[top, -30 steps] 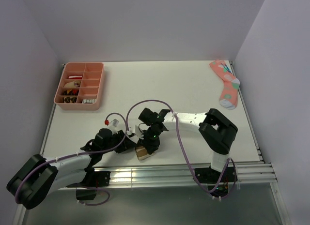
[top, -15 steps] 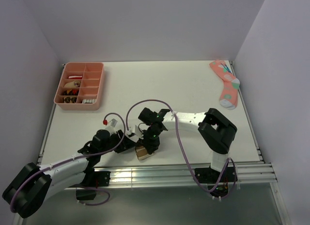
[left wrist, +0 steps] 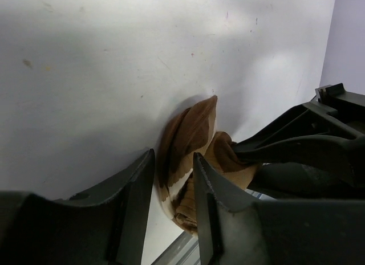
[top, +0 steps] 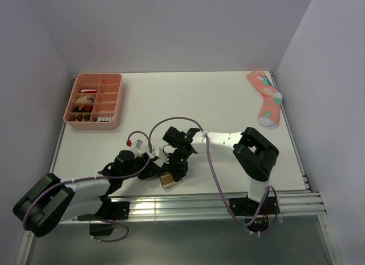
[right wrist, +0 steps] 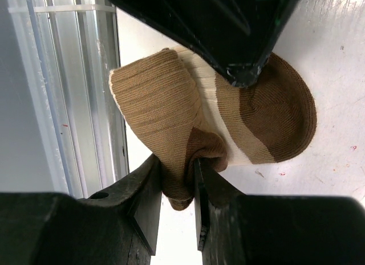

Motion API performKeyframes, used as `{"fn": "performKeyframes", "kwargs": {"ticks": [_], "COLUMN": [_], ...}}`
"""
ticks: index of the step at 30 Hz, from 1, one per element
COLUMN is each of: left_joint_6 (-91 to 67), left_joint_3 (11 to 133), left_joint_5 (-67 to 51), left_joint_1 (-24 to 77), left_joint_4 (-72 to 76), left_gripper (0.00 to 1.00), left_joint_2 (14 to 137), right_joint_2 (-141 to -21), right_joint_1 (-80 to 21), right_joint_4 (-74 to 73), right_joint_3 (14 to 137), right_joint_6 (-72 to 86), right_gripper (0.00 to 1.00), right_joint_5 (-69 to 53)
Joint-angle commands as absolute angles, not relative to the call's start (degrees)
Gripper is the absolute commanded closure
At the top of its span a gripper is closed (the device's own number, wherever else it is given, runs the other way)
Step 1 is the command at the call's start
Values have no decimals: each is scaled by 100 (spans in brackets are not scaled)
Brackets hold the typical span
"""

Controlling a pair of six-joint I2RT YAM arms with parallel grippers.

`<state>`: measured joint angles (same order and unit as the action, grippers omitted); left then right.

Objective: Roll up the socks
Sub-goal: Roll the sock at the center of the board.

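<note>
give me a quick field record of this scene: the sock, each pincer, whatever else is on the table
sock: brown-and-tan sock, bunched into a loose roll by the near edge of the table
right pincer: shut on a fold of the roll
left pincer: fingers straddle the roll's other end, grip unclear
other sock: pink dotted sock, flat at the far right corner, untouched
tray: pink compartment tray, far left, small items inside
status: roll not yet released
</note>
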<state>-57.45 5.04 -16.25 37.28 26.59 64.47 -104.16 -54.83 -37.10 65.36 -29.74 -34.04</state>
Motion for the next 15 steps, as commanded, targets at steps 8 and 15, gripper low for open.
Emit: {"fn": "performKeyframes", "kwargs": {"ticks": [8, 15], "left_joint_6": [-5326, -5414], "left_joint_3": [967, 1213], "left_joint_5": [-1626, -1564], "left_joint_1": [3894, 3780], "left_joint_4": [3075, 4094], "left_gripper": [99, 100], "left_joint_2": [7470, 8207], "right_joint_2": [-10784, -10995], "right_joint_1": [-5388, -5300], "right_joint_4": [-4341, -4789], "right_joint_3": [6328, 6600], "right_joint_6": [-3050, -3225], "right_gripper": [86, 86], "right_joint_5": [-2497, -2680]}}
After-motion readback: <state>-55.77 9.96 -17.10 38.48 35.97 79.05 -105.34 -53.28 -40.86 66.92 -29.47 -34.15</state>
